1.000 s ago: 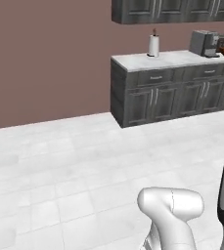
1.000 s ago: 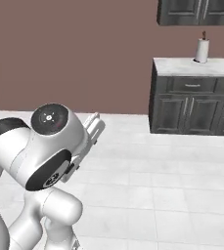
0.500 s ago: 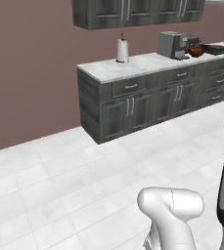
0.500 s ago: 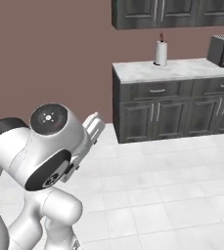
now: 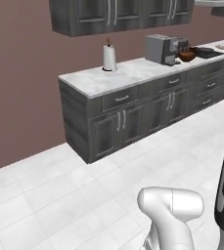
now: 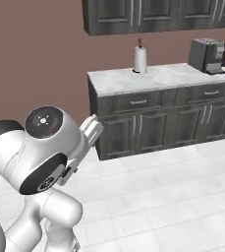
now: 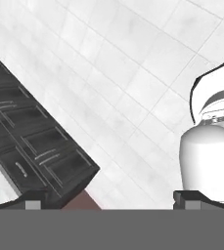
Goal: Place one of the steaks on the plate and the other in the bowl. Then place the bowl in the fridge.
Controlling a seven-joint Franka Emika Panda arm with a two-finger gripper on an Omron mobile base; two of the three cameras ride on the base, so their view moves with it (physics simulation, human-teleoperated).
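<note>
Driving toward the counter (image 5: 133,73): gripper (image 7: 111,197) wide open and empty over bare floor, bowl (image 5: 186,55) far right by the coffee machine (image 5: 161,49), so stop square-on, within reach, before extending the arm.

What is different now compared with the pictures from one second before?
The base is turning or driving, so the whole view has shifted: the counter with the paper towel roll slid left in both base views, revealing the coffee machine. Nothing on the counter moved; the gripper stayed open and empty.
</note>
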